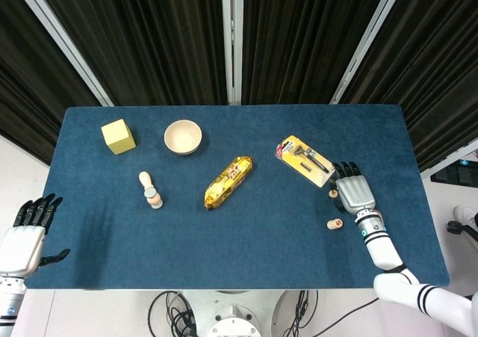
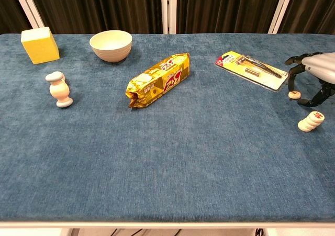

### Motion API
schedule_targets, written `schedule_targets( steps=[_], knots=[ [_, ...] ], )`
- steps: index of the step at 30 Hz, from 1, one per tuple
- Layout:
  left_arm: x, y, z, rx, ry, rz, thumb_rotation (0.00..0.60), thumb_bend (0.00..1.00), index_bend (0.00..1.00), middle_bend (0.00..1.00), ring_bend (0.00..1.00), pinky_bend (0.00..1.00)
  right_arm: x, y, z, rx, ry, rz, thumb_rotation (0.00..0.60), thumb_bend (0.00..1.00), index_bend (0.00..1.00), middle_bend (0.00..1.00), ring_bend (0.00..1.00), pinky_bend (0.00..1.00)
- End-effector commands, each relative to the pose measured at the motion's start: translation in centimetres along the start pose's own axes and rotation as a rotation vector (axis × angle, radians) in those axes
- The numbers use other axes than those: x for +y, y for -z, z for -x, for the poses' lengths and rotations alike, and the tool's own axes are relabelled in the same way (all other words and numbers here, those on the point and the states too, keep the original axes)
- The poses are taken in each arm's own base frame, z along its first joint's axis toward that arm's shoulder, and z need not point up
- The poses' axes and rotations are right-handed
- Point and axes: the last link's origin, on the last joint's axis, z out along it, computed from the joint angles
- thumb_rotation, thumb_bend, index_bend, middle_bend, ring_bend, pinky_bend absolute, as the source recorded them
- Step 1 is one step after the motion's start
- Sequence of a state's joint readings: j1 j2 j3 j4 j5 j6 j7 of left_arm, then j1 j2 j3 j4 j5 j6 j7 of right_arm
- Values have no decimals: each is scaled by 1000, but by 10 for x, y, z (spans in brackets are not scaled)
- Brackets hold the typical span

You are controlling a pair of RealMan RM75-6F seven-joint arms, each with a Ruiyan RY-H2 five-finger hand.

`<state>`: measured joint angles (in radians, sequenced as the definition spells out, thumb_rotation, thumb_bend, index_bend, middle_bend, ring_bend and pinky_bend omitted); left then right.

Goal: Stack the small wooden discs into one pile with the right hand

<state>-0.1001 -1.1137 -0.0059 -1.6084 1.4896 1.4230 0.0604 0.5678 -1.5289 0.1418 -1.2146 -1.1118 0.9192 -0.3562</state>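
Observation:
A single small wooden disc (image 1: 333, 193) (image 2: 293, 94) lies flat on the blue cloth near the right edge. A short leaning pile of discs (image 1: 335, 223) (image 2: 310, 122) stands a little nearer the front edge. My right hand (image 1: 354, 191) (image 2: 314, 74) arches over the single disc, palm down. Its fingers are spread, their tips reach down around the disc, and nothing is held. My left hand (image 1: 28, 232) hangs beyond the table's front left corner with its fingers apart and nothing in it; the chest view does not show it.
A carded razor pack (image 1: 305, 160) (image 2: 252, 69) lies just left of the right hand. A yellow snack packet (image 1: 228, 181) (image 2: 158, 81) is mid-table. At the left stand a cream bowl (image 1: 183, 137), a yellow cube (image 1: 118, 136) and a small wooden peg figure (image 1: 150, 190).

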Motion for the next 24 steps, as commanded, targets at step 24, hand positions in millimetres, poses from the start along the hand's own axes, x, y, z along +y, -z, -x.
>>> schedule_targets(
  steps=[24],
  knots=[
    [-1,0,0,2,8,-3,600,87,57,0,0,0,3,-1,1,-8,-4,10,600,249,446,78,0,0]
  ],
)
